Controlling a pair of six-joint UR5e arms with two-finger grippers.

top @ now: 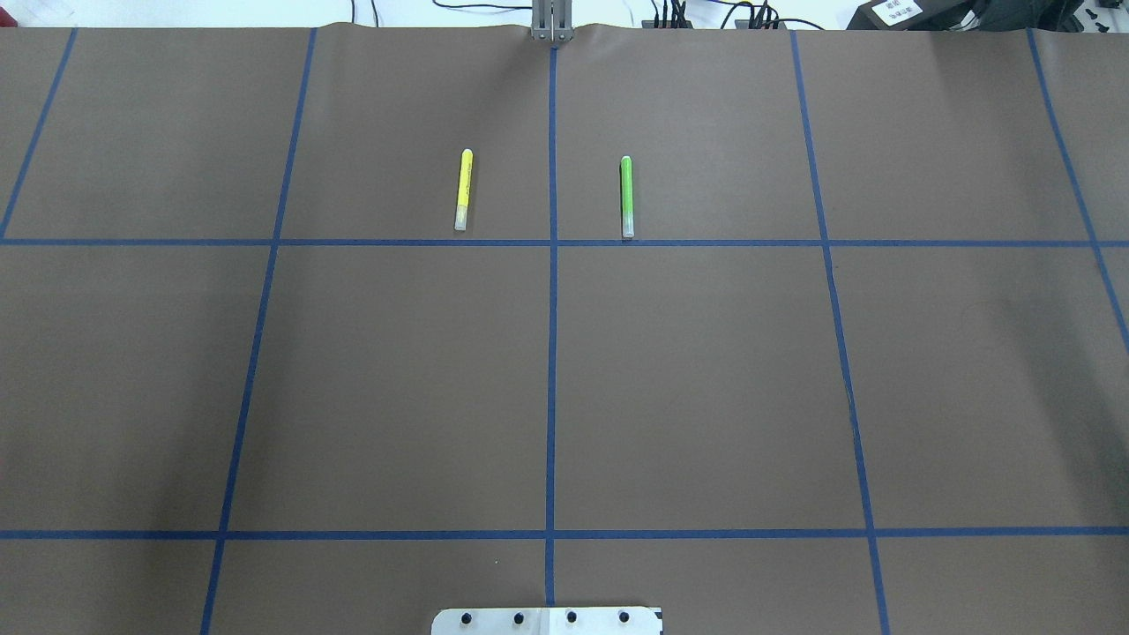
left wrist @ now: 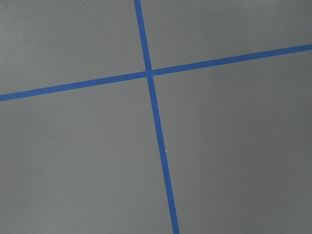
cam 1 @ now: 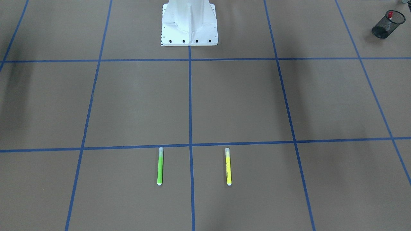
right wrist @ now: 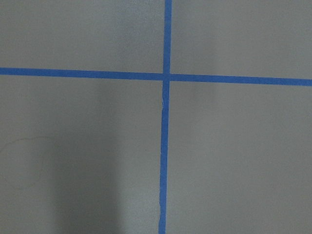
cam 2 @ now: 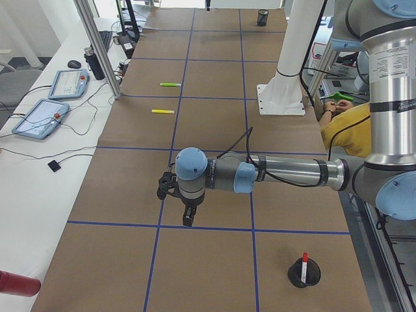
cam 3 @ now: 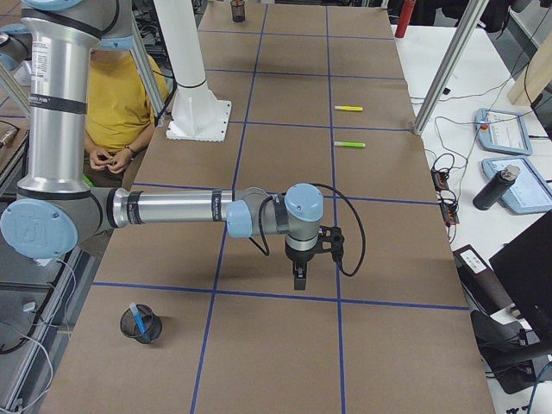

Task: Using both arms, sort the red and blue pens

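Observation:
The red pen (cam 1: 390,14) stands upright in a black mesh cup (cam 1: 388,24) at the table's end on my left; it also shows in the exterior left view as the red pen (cam 2: 303,262). The blue pen (cam 3: 135,314) stands in another mesh cup (cam 3: 141,324) at the opposite end. My left gripper (cam 2: 188,218) hangs over a tape line near the first cup, and my right gripper (cam 3: 298,279) hangs likewise near the second. Both show only in side views, so I cannot tell whether they are open or shut. The wrist views hold only brown table and blue tape crossings.
A green marker (cam 1: 160,166) and a yellow marker (cam 1: 228,166) lie parallel near the table's far edge. The white robot pedestal (cam 1: 189,22) stands mid-table. A person in a yellow shirt (cam 3: 116,95) sits behind the robot. Tablets and a bottle lie beyond the far edge.

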